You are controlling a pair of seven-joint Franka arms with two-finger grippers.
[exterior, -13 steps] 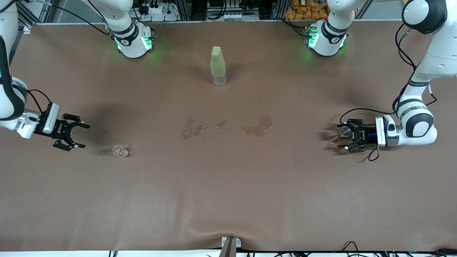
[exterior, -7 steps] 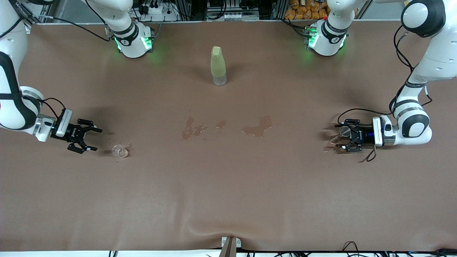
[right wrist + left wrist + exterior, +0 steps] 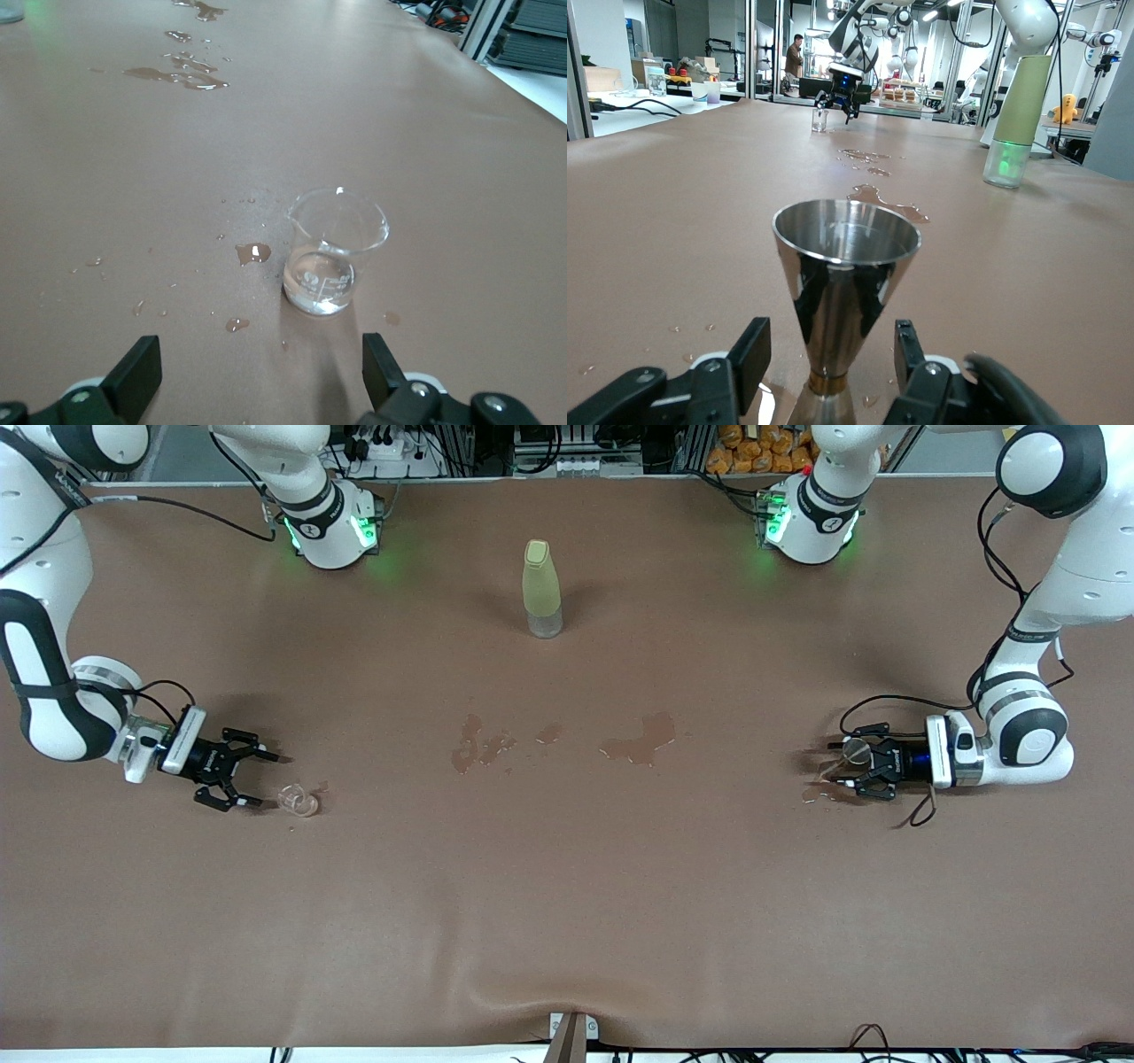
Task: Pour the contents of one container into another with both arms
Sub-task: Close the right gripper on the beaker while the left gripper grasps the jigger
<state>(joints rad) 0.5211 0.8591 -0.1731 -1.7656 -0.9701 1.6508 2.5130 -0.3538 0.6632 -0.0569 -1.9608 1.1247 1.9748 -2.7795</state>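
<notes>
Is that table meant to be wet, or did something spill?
It looks spilled: puddles darken the table mid-way between the arms, nearer the camera than the bottle, and droplets lie beside the clear cup and the metal measure.

Count on the bench (image 3: pixel 567 921): 1 clear cup (image 3: pixel 298 800) w/ pouring lip, 1 silvery metal measure (image 3: pixel 855 749), 1 tall yellow-green bottle (image 3: pixel 541 588). 2 arms, 1 gripper each: left gripper (image 3: pixel 842 766), right gripper (image 3: pixel 258 780). Wet patches (image 3: pixel 640 741) approx. 4 mid-bench, at 6 o'clock from the bottle, plus small drops by the cup and by the measure, too tiny to count.
</notes>
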